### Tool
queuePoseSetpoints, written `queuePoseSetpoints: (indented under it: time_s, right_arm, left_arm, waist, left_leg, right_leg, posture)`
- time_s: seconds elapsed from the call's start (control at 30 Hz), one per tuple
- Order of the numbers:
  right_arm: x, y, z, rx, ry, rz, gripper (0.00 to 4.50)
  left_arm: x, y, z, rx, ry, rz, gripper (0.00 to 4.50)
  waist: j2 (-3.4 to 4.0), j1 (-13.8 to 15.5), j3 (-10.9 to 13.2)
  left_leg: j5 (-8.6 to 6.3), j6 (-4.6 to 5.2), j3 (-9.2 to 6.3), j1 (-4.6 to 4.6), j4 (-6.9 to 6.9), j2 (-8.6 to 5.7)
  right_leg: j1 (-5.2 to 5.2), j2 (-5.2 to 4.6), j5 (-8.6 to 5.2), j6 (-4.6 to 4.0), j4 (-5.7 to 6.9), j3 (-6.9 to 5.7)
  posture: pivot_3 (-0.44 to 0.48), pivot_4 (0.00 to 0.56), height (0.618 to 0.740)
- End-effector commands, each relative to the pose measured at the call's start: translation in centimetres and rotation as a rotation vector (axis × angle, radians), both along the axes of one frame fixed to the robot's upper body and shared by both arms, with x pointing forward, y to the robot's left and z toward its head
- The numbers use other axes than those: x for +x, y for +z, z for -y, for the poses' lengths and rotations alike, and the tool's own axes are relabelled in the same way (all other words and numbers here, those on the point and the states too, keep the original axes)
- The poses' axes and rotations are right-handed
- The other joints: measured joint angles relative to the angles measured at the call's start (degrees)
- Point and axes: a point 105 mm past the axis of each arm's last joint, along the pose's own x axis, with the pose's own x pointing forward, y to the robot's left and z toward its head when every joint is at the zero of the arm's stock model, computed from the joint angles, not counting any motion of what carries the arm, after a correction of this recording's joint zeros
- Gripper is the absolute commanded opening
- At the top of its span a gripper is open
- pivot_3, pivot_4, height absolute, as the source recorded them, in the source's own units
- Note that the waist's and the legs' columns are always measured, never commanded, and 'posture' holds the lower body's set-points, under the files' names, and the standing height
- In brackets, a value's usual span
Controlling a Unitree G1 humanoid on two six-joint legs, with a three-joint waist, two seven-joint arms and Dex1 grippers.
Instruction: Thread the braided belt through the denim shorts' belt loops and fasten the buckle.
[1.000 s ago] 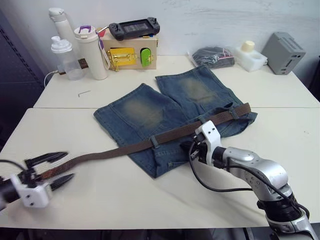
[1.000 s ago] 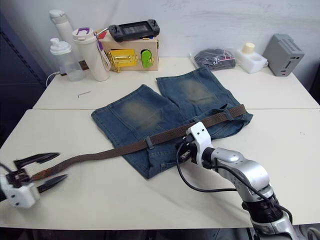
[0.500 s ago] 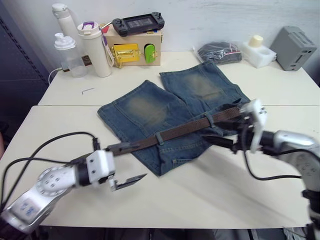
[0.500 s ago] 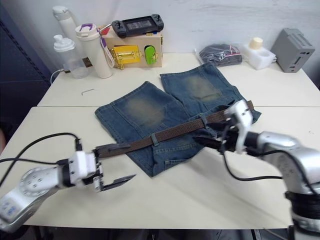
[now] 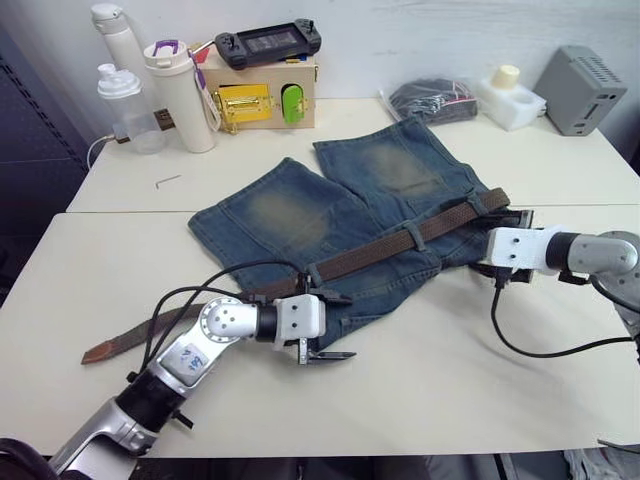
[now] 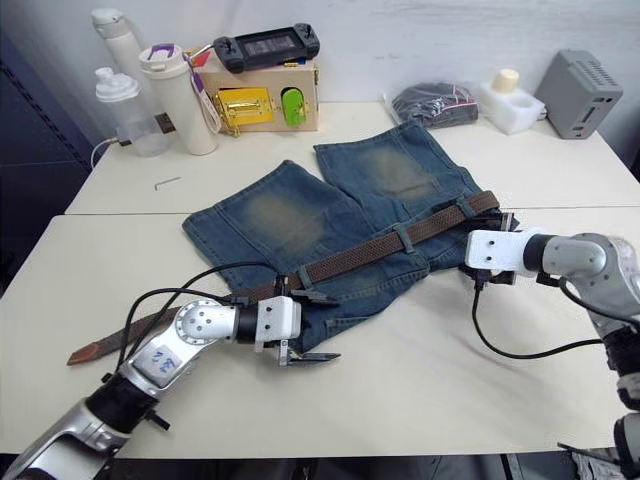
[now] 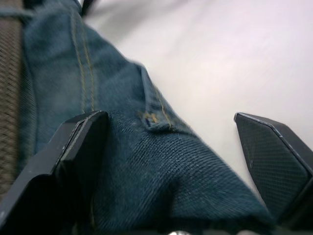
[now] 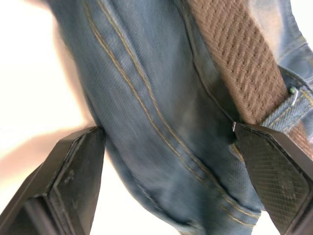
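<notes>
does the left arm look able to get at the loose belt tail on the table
Probably yes: the belt tail lies bare on the table beside that arm, though the open left gripper points away toward the shorts.

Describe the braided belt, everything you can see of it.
The braided belt is a long, narrow, dark brown strap with a woven texture. It lies flat and slanted across the waistband of the denim shorts, passing under at least two belt loops. Its reddish-brown tapered tip trails off the shorts onto the table on the robot's left. Its other end reaches the right gripper; no buckle can be made out. The open left gripper straddles the shorts' edge just beside it.
</notes>
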Motion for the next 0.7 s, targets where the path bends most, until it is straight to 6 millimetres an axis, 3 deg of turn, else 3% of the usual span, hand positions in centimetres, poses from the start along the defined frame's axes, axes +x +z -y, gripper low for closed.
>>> queuePoseSetpoints:
  time_s: [0.03,0.07,0.2,0.27,0.37,0.5,0.57,0.7]
  right_arm:
    - [1.4,-1.5,3.8,-0.202,-0.086,0.039,3.9]
    - [1.6,-1.7,3.7,-0.192,-0.089,0.037,3.68]
    - [1.8,-2.3,3.4,-0.154,-0.086,0.013,1.74]
    - [1.7,-2.6,3.0,-0.128,-0.075,-0.01,0.99]
    - [1.1,-2.7,1.7,-0.074,-0.031,-0.043,0.02]
    - [-1.2,-2.6,-1.1,0.036,0.046,-0.157,0.02]
    - [-3.0,-2.5,-2.7,0.099,0.079,-0.249,0.02]
    - [-6.2,-2.5,-5.7,0.179,0.093,-0.401,0.02]
  left_arm:
    - [1.8,-1.6,0.6,0.102,0.025,0.111,3.76]
    - [2.0,-1.7,0.3,0.112,0.033,0.125,3.4]
    - [2.9,-2.0,-1.6,0.174,0.069,0.172,1.71]
    - [3.5,-2.1,-2.8,0.212,0.09,0.193,1.0]
    - [4.8,-1.9,-6.8,0.294,0.15,0.242,0.63]
    - [5.4,-2.1,-13.9,0.489,0.198,0.313,0.63]
    - [5.3,-2.1,-16.3,0.55,0.201,0.336,0.63]
    - [5.6,-1.5,-18.8,0.577,0.236,0.369,0.63]
  waist:
    - [-0.02,0.1,0.0]
    - [-0.09,0.2,-0.1]
    - [-0.28,0.6,-0.2]
    - [-0.29,0.6,-0.2]
    - [-0.3,0.6,-0.2]
    - [-0.24,-0.4,-0.3]
    - [-0.13,-0.9,-0.3]
    - [0.09,-0.8,-0.5]
  left_leg:
    - [0.0,0.0,-0.01,-0.01,0.03,-0.01]
    - [0.0,0.0,-0.02,0.01,0.05,-0.01]
    - [0.0,0.0,-0.03,0.0,0.19,-0.01]
    - [0.0,0.0,-0.02,0.0,0.28,-0.01]
    - [0.0,-0.01,-0.01,-0.01,0.36,-0.01]
    - [-0.02,-0.05,-0.01,-0.01,0.32,0.0]
    - [-0.09,-0.21,-0.06,0.02,0.16,0.13]
    - [-0.14,-0.29,-0.15,0.03,0.06,0.19]
  right_leg:
    - [-0.04,0.02,0.0,0.0,0.07,0.02]
    - [-0.03,0.02,0.01,0.01,0.11,0.02]
    - [0.0,0.03,0.01,0.01,0.14,0.04]
    - [-0.02,0.05,0.01,0.01,0.27,0.08]
    - [-0.11,0.05,0.01,0.01,0.55,0.13]
    - [-0.24,0.04,0.0,0.01,0.76,0.14]
    - [-0.45,0.06,-0.01,-0.01,1.04,0.1]
    - [-0.54,0.08,-0.06,-0.01,0.88,0.03]
  posture:
    - [0.0,0.15,0.645]
    - [0.0,0.15,0.645]
    - [0.0,0.15,0.645]
    - [0.0,0.15,0.645]
    - [0.0,0.15,0.645]
    - [0.0,0.15,0.645]
    - [0.0,0.15,0.645]
    - [0.0,0.15,0.645]
